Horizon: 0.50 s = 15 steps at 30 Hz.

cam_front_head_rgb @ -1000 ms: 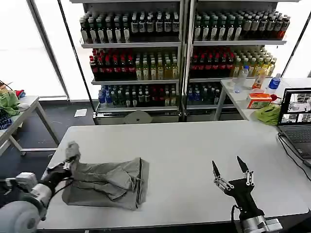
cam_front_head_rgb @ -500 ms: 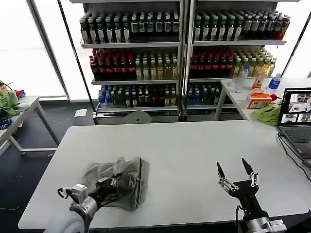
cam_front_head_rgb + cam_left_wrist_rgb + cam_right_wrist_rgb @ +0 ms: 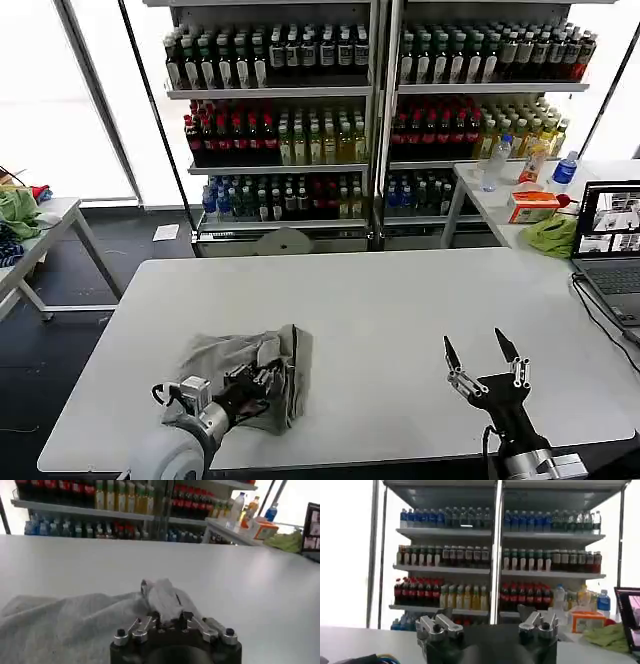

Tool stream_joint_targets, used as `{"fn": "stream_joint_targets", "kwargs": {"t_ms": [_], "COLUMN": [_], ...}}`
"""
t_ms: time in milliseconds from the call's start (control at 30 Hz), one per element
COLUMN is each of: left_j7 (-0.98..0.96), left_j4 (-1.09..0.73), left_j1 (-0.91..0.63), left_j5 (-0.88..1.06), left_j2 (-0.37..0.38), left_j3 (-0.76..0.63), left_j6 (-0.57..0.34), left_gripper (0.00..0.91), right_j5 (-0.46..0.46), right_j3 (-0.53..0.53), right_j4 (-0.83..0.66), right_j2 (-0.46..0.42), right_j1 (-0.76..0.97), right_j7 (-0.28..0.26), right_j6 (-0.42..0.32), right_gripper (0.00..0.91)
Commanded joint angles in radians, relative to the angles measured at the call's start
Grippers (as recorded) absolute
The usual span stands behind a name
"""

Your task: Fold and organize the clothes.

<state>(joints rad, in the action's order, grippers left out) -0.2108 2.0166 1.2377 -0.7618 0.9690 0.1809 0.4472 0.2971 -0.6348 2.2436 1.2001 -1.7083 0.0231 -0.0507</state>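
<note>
A light grey shirt lies bunched on the near left part of the white table. My left gripper sits low over the shirt's right side, shut on a fold of the grey cloth that sticks up between its fingers. The rest of the shirt spreads flat beside it. My right gripper points level forward at the near right of the table, open, with nothing between its fingers; the shirt lies well to its left.
A laptop sits at the table's right edge with a cable running forward. A bright green cloth and bottles lie on a side table behind. Drink shelves fill the back wall. Another green cloth lies far left.
My left gripper has carried the shirt's left edge rightward across the garment, folding it over on itself. The shirt is now more compact. The right gripper has barely moved.
</note>
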Motion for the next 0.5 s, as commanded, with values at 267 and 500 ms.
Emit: {"fn": "stream_joint_targets", "kwargs": {"t_ms": [267, 500], "left_j7": [0.061, 0.162], "left_j4": [0.074, -0.008], "left_j1": [0.051, 0.205], "left_j5": [-0.078, -0.014], "left_j2": [-0.039, -0.037], "left_j3": [0.309, 0.542], "left_j6": [0.05, 0.027], "left_gripper": [0.907, 0.907], "right_j5": [-0.001, -0.002], "right_j3": [0.002, 0.008], "right_j4": [0.003, 0.003], "right_j2": [-0.008, -0.012], "right_j1": [-0.004, -0.004], "right_j7": [-0.001, -0.002], "right_j6": [0.0, -0.002], "right_gripper": [0.907, 0.907]}}
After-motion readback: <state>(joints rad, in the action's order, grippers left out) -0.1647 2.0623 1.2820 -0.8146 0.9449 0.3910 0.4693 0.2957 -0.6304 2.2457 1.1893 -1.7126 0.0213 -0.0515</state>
